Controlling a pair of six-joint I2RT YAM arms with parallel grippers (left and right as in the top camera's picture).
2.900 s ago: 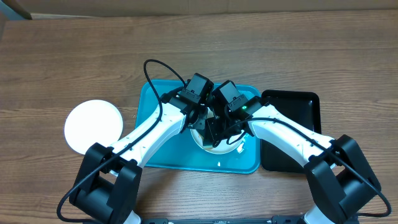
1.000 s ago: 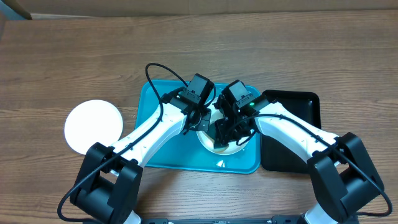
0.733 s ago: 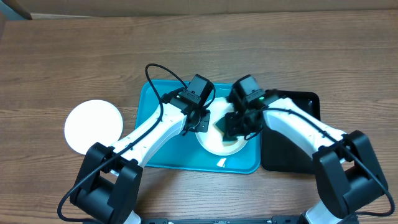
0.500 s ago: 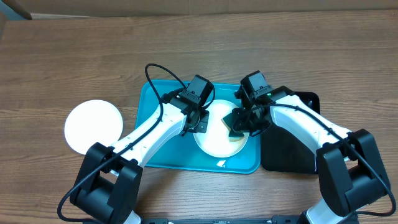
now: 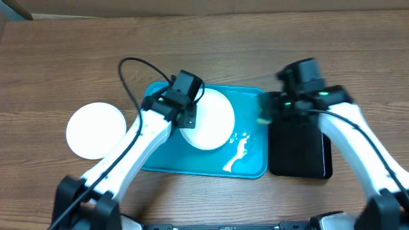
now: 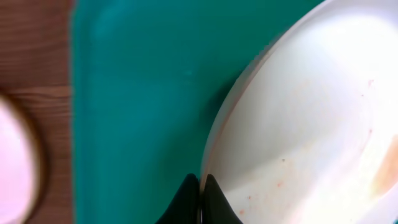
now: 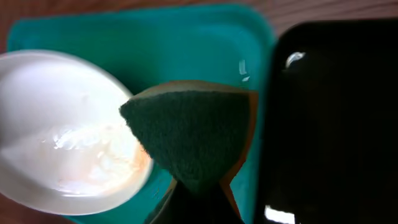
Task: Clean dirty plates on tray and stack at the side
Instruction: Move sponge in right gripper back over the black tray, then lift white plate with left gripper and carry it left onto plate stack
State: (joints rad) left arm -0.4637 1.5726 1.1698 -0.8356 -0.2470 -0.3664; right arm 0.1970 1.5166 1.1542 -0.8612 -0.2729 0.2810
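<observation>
Looking down from overhead, I have my left claw (image 5: pixel 189 116) pinched on the left rim of a white plate (image 5: pixel 208 118) over the left half of the tray (image 5: pixel 252 96). My right claw (image 5: pixel 267 115) hangs at the seam between that tray and the black tray (image 5: pixel 299 150), gripping the sponge (image 5: pixel 262 117). I judge the step to be carrying this plate to the plate at the side (image 5: pixel 96 130), which lies on the counter (image 5: pixel 64 51) close beside the tray. To do it well I should clear the raised rim, hold the plate level so the thin pinch does not slip, and lower it centred. My right arm is blurred, and I cannot tell whether the side pile is one plate or two.

From the left wrist, my fingertips (image 6: pixel 186 199) meet tight on the plate's (image 6: pixel 298 124) edge, which looks raised off the tray (image 6: pixel 137 93). Faint orange specks and a smear show, so another wipe may be due before stacking. The plate is cut off at the right.

From the right wrist, the sponge (image 7: pixel 189 127) fills the middle, green face up, and hides most of the fingers clamping it. The plate (image 7: pixel 68 130) carries a wet, orange-tinted film. No yellow-green plate shows anywhere.
</observation>
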